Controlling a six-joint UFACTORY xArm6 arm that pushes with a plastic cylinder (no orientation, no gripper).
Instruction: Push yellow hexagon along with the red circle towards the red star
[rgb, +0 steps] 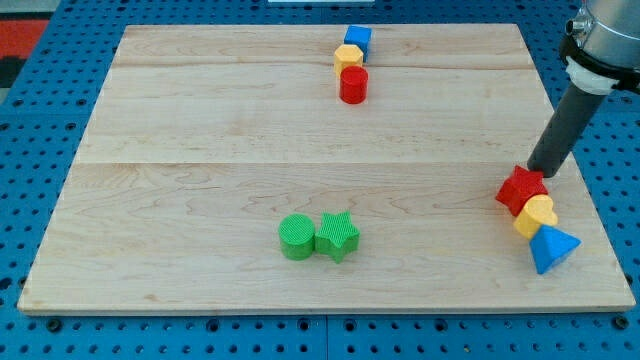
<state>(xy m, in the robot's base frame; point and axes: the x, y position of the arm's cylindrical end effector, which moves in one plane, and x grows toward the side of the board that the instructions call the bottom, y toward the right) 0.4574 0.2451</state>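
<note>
The small, light, rigid yellow hexagon block (348, 56) and red circle block (353, 85), touching near the wooden table's (200, 130) top edge, are probably best pushed squarely from the hexagon's far side, while my tip (537, 171), a plain rod with nothing to open or close, is seen touching the red star block (521, 190) at the view's right.

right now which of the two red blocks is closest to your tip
The red star at the view's right edge; my tip sits right at its top. The red circle stands far off near the view's top.

- At the view's top of the counter (200, 110) you see a blue cube (358, 39), yellow hexagon (348, 57) and red circle (353, 85) touching in a line.
- At the view's right, my tip (537, 171) meets the red star (522, 190); a yellow heart (537, 215) and blue triangle (552, 247) adjoin below.
- Near the view's bottom, a green circle (296, 237) touches a green star (337, 236).
</note>
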